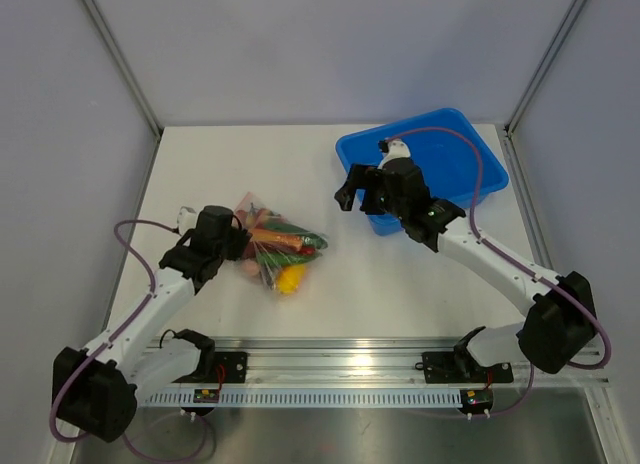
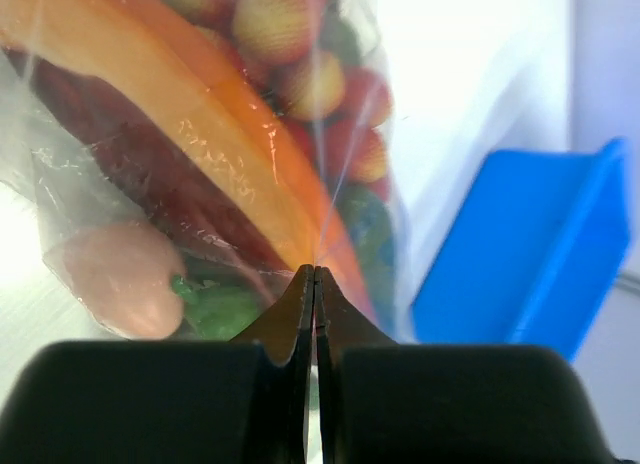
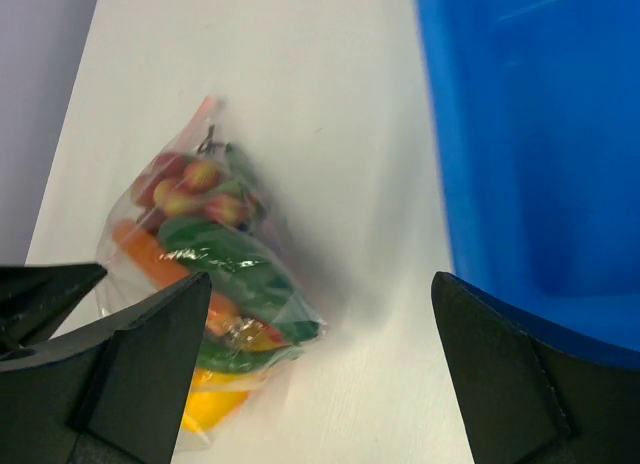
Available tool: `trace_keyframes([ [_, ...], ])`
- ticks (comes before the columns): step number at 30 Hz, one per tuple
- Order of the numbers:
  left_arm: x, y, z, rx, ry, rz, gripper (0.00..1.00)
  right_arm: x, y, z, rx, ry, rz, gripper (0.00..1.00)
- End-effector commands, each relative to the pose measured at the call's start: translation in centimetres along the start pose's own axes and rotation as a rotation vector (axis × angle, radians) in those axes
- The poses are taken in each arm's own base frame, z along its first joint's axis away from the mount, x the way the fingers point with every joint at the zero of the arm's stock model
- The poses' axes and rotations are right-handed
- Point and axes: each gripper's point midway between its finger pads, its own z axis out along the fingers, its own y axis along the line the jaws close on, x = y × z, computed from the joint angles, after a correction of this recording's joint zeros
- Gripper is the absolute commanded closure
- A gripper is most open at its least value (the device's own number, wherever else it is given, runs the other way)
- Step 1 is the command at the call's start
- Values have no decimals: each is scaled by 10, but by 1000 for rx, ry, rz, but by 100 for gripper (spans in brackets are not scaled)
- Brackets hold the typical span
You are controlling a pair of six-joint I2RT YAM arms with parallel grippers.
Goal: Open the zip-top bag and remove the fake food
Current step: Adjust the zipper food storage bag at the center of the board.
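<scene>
The zip-top bag (image 1: 282,249) lies on the white table left of centre, clear and crinkly, with its pinkish zip strip (image 3: 203,109) at the far end. The fake food (image 1: 278,242) is inside it: an orange piece (image 2: 200,114), red and yellow fruit (image 2: 300,79), green pieces (image 3: 225,254) and a yellow piece (image 1: 291,278). My left gripper (image 1: 240,244) sits at the bag's left side. In the left wrist view that gripper (image 2: 316,271) is shut, pinching the bag's film at its tips. My right gripper (image 1: 358,192) hovers open beside the bin, to the right of the bag (image 3: 215,274), with nothing between its fingers (image 3: 150,354).
A blue rectangular bin (image 1: 470,149) stands at the back right, partly under the right arm, and its wall (image 3: 540,134) fills the right of the right wrist view. Grey walls enclose the table on three sides. A metal rail (image 1: 350,369) runs along the near edge.
</scene>
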Motion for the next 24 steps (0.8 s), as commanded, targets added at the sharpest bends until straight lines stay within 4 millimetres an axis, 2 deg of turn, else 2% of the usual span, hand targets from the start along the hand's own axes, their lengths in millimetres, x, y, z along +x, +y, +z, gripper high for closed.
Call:
trace_keyframes([
  [1, -27, -4, -7, 74, -138, -109, 97, 2, 57, -1, -179, 46, -151, 1],
  [3, -31, -5, -11, 124, -160, -149, 92, 12, 75, 3, -240, 103, -218, 1],
  [4, -32, -3, -10, 145, -170, -173, 87, 26, 85, 0, -267, 149, -258, 1],
  [5, -34, -1, -10, 152, -183, -185, 82, 24, 94, -1, -293, 152, -316, 1],
  [6, -36, -2, -12, 172, -189, -195, 76, 36, 95, 5, -293, 190, -349, 1],
  [7, -37, -3, -13, 183, -196, -192, 62, 44, 94, 5, -286, 227, -376, 1],
  [9, -40, -5, -16, 192, -207, -185, 49, 54, 97, 11, -303, 270, -413, 2],
  [10, -40, -3, -16, 182, -210, -175, 35, 63, 94, 10, -302, 314, -428, 3],
  [11, -42, -5, -18, 179, -213, -170, 29, 62, 100, 8, -320, 322, -451, 3],
  [13, -43, -1, -19, 156, -221, -150, 20, 79, 100, 4, -340, 395, -479, 5],
  [14, -46, -3, -21, 150, -232, -149, 11, 84, 106, 2, -346, 401, -515, 5],
  [15, -47, -2, -21, 137, -238, -144, 8, 89, 108, -1, -348, 411, -536, 5],
  [17, -48, 2, -20, 102, -242, -128, 1, 96, 100, -2, -288, 421, -587, 3],
  [19, -45, 2, -17, 91, -230, -98, 1, 107, 97, -4, -261, 444, -610, 2],
  [24, -39, 2, -9, 61, -194, -72, 1, 130, 82, 7, -212, 532, -636, 2],
])
